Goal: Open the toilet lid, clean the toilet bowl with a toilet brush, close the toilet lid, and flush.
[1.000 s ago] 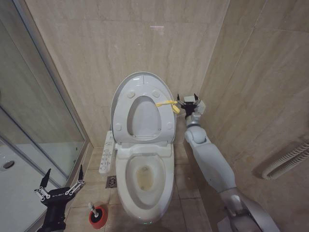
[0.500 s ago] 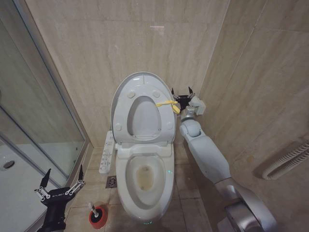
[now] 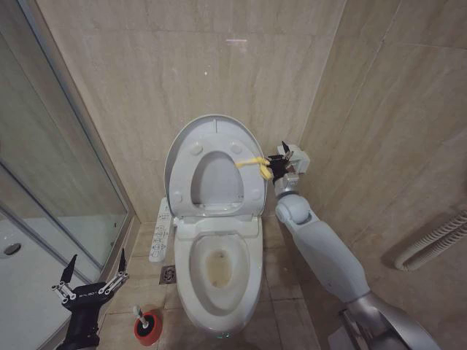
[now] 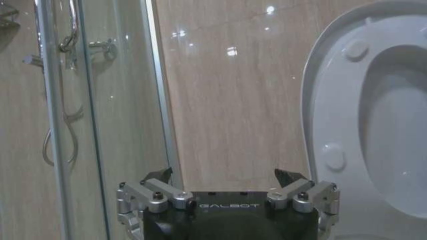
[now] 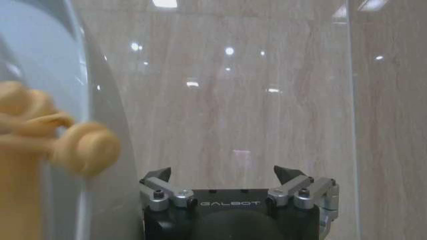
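Note:
The toilet lid stands raised against the back wall, with the seat ring up against it. A yellow tie hangs at its right edge. My right gripper is open just right of that edge, beside the tie. In the right wrist view the right gripper holds nothing, with the tie and the lid edge off to one side. The toilet bowl lies uncovered below. The toilet brush stands in its red holder on the floor. My left gripper waits open near it.
A glass shower screen and shower tray close off the left side. The button panel sticks out left of the bowl, with a floor drain beside it. Tiled walls stand behind and to the right, where a ribbed hose hangs.
The right gripper has shifted slightly lower and closer to the lid's edge by the tie. The lid and seat now sit a little lower and further left. The left arm has not moved.

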